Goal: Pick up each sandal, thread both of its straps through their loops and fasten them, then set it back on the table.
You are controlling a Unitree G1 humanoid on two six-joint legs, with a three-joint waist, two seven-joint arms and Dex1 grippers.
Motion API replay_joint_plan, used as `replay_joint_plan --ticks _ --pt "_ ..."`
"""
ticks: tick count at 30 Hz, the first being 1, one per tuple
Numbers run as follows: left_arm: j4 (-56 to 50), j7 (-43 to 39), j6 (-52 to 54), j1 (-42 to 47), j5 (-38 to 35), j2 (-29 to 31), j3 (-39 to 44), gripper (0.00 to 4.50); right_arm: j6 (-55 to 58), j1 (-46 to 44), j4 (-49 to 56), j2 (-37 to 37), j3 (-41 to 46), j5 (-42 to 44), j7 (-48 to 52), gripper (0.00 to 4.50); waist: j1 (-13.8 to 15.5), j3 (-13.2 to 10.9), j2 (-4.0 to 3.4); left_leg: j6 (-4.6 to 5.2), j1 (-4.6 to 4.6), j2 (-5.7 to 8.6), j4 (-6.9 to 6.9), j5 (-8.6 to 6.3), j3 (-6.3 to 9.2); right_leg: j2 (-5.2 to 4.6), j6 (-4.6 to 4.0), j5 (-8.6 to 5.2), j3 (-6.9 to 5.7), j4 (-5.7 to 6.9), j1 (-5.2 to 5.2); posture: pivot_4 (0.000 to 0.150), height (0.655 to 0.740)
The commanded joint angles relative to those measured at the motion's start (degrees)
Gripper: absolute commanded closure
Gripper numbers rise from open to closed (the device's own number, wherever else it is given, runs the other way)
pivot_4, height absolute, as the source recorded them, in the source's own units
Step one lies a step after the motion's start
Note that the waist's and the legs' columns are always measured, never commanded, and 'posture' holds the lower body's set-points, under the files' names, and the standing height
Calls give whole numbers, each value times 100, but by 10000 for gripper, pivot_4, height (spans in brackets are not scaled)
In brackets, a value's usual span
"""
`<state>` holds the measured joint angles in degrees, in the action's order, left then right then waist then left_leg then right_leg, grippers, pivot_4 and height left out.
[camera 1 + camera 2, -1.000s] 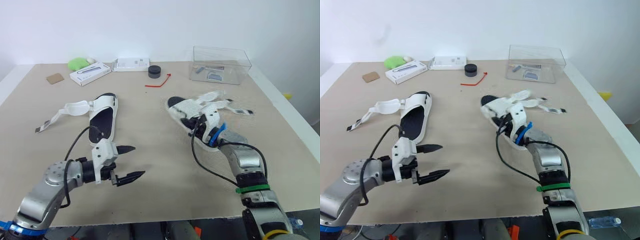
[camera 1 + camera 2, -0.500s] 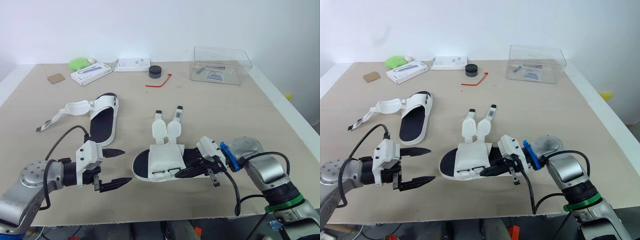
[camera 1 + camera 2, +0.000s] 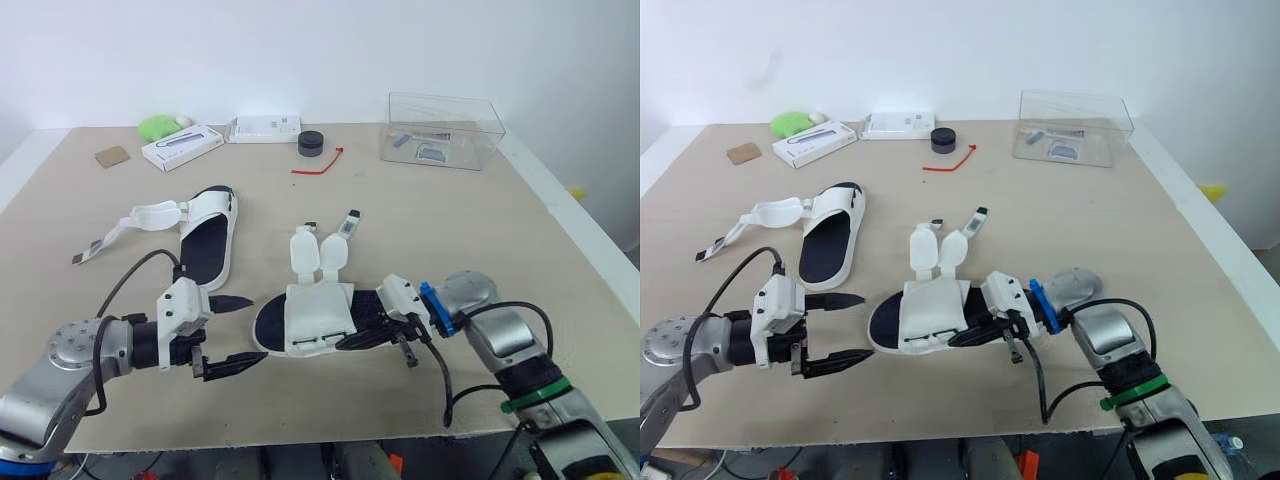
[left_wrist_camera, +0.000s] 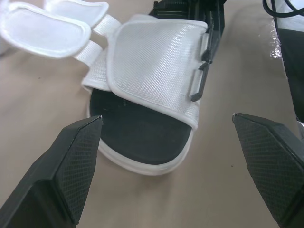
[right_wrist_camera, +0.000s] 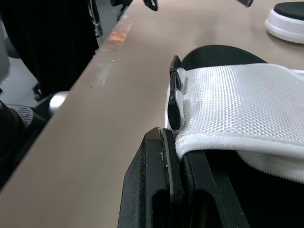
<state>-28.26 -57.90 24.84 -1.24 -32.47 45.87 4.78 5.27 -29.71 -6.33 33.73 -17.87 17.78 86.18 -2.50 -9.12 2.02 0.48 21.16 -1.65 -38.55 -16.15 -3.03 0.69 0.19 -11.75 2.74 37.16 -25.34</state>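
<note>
Clear box (image 3: 443,130): far right of the table (image 3: 420,240), small dark items inside.
Right pincer (image 3: 362,338): clamped on near sandal (image 3: 318,318), close to front edge.
Left pincer (image 3: 255,330): wide apart, empty, beside its other end.
Far sandal (image 3: 205,245): left, straps loose.

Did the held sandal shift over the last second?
Yes. The held sandal moved leftward, away from the clear box, toward the left gripper.
</note>
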Motion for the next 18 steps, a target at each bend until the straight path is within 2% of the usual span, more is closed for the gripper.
replay_joint_plan --ticks 1,6,7,10,15,18 --pt "5 -34 -76 74 34 -2 -13 0 -195 -172 -93 -100 22 -44 73 44760 5 0 0 0 0 -1 0 0 2 0 -2 -1 -1 0 0 1500 7400" --pt "39 -17 -28 36 50 -32 -93 0 -219 -139 -225 -64 0 -152 113 44760 4 0 0 0 0 -4 2 0 4 -6 -8 -1 -1 0 0 1500 7400" --pt "42 16 -21 35 58 -48 -95 0 -274 -143 -259 -54 23 -165 115 37241 5 0 0 0 0 -4 1 0 4 -6 -11 1 -1 0 0 1500 7400" --pt "40 23 -15 54 72 -48 -111 0 -224 -175 -220 23 154 -89 135 24250 6 0 0 0 0 -2 0 0 3 -6 -12 3 -2 0 1 1500 7400" --pt "78 -15 11 167 83 -30 -172 0 56 -96 -34 289 376 178 227 5406 7 0 0 0 1 -1 0 0 3 -5 -12 4 -2 0 1 1500 7400" --pt "116 -32 28 263 85 -30 -211 0 166 -3 67 465 457 248 253 5406 11 0 0 0 1 0 1 0 4 -5 -13 4 -2 0 1 1500 7400"
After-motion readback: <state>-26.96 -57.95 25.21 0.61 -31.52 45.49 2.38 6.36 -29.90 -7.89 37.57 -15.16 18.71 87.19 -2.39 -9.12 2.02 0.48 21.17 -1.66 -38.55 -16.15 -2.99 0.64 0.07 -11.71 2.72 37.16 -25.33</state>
